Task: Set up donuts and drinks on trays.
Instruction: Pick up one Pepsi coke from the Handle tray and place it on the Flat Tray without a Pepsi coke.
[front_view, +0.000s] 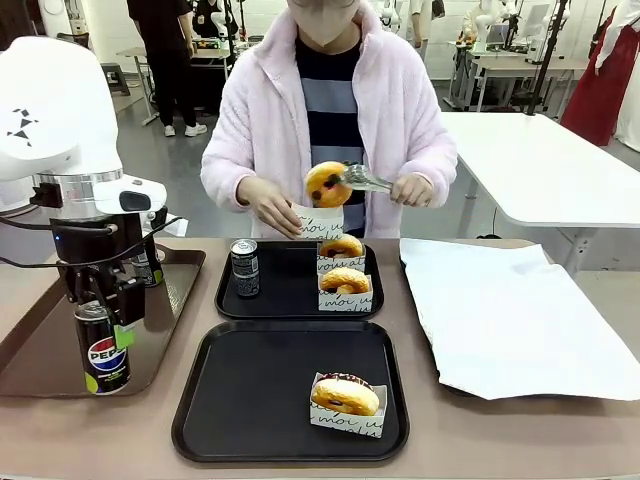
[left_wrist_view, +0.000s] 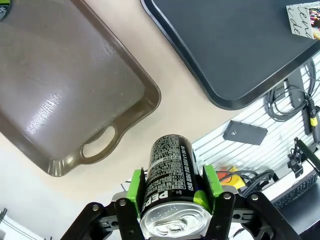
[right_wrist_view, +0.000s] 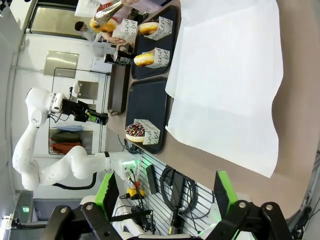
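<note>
My left gripper (front_view: 98, 308) is shut on the black Pepsi can (front_view: 103, 355), held upright by its top over the near right corner of the brown tray (front_view: 40, 340). From the left wrist, the can (left_wrist_view: 170, 180) sits between the green pads (left_wrist_view: 135, 187). The near black tray (front_view: 250, 400) holds one chocolate-iced donut (front_view: 345, 396) in its sleeve. On the far black tray (front_view: 290, 295) stand a grey-black can (front_view: 245, 267) and two sleeved donuts (front_view: 341, 247) (front_view: 345, 281). The person holds another donut (front_view: 328, 184) in tongs over a paper sleeve (front_view: 320, 218). My right gripper (right_wrist_view: 165, 195) is open, off the table's side.
A white-paper-lined tray (front_view: 510, 310) covers the table's right part. Another dark can (front_view: 150, 265) stands on the brown tray behind my left arm. The brown tray's handle (left_wrist_view: 97, 145) and the near black tray's corner (left_wrist_view: 235, 95) lie below my left gripper, bare table between them.
</note>
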